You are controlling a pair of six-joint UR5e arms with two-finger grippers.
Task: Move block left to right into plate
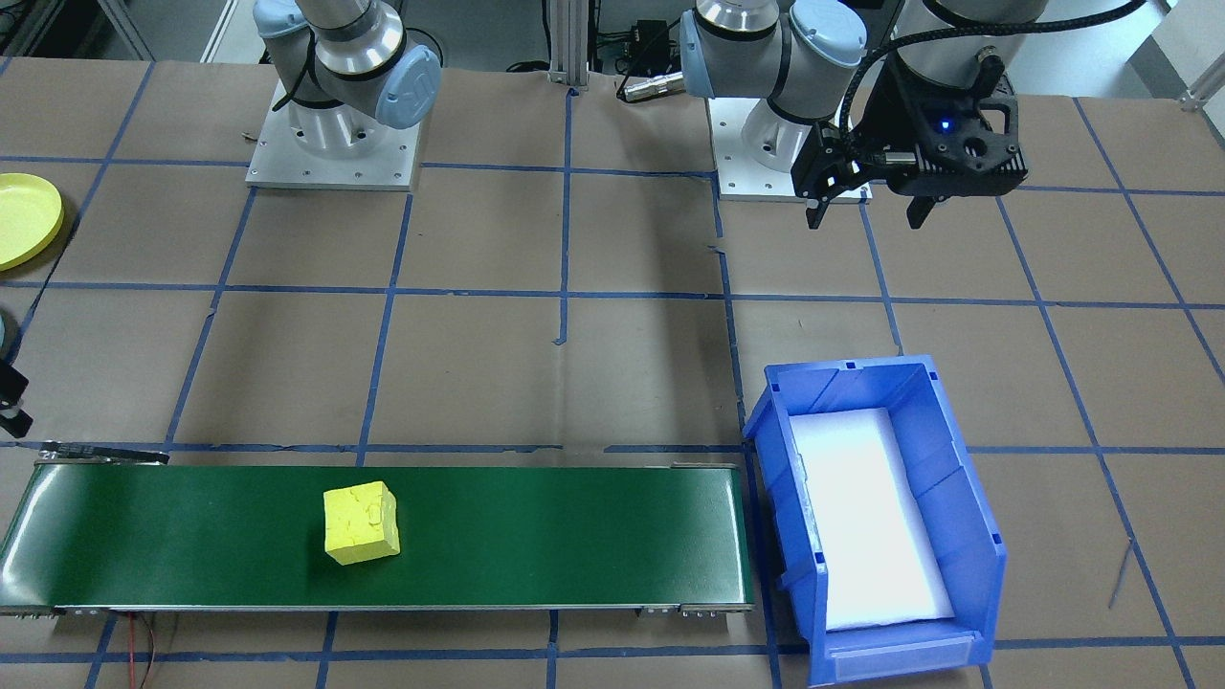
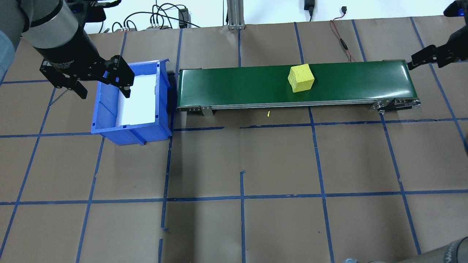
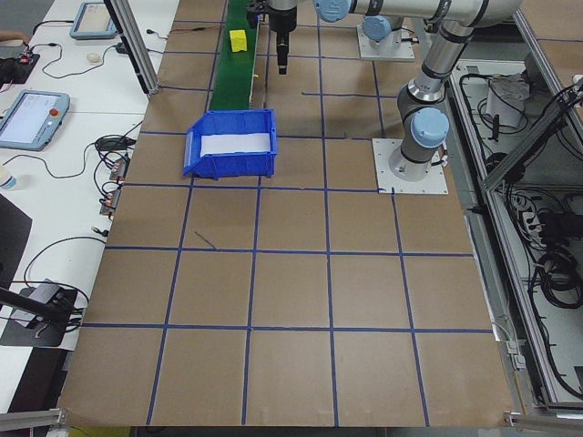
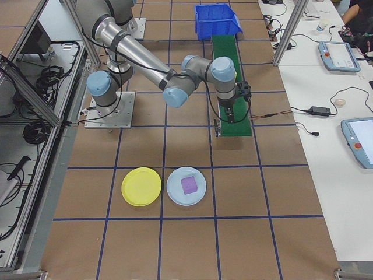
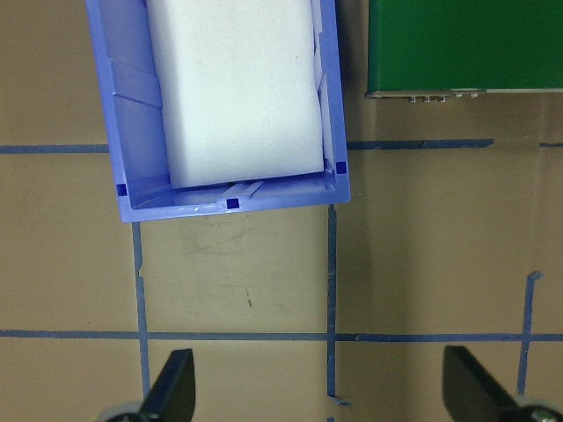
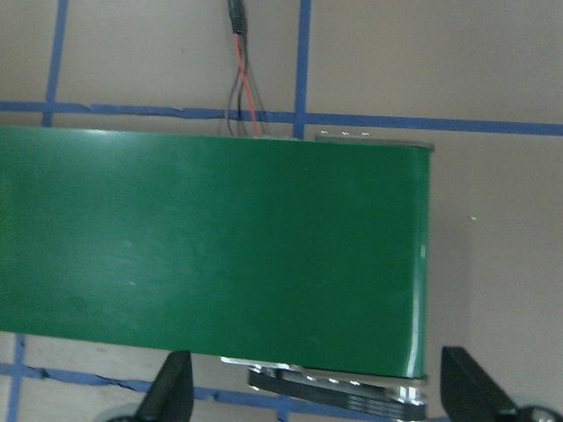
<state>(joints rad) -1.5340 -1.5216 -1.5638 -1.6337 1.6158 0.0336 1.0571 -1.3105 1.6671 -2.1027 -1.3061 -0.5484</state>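
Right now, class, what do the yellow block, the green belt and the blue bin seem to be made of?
Yellow block: probably foam, matte, with a dented, crumbly face. Green belt: looks like smooth rubbery sheet, slight sheen. Blue bin: apparently moulded plastic, ribbed glossy walls.

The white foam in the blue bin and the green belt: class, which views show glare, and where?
Front-facing view: the white foam in the blue bin is blown out, featureless. Overhead view: foam glares too; the green belt shows a pale sheen at its right end. Right wrist view: belt slightly soft.
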